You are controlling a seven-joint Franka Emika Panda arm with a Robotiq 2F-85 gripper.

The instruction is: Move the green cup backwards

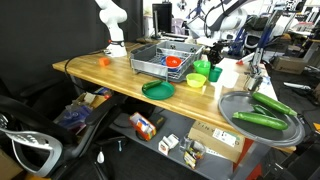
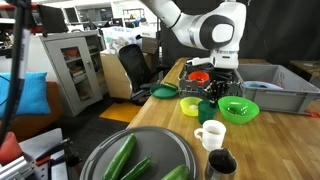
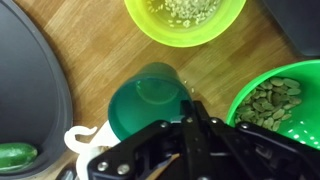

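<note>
My gripper (image 3: 188, 110) over the small dark green plastic cup (image 3: 140, 100); grip, I cannot tell; backward move seemingly pending.

The green cup (image 3: 150, 100) stood hemmed in. In the wrist view, one seed-filled bowl (image 3: 185, 18) lay close above it and a second bowl (image 3: 282, 100) just beside it on the right. The gripper (image 3: 188, 108), pinched on the cup's rim, filled the gap toward that second bowl. A white mug (image 3: 82, 140) sat near the cup at lower left, and a grey tray (image 3: 30, 90) closed off the left. The widest bare table (image 3: 95, 40) lay at upper left. In an exterior view, a dish rack (image 2: 212, 75) and a grey bin (image 2: 275, 100) walled off the space behind the bowls.
</note>
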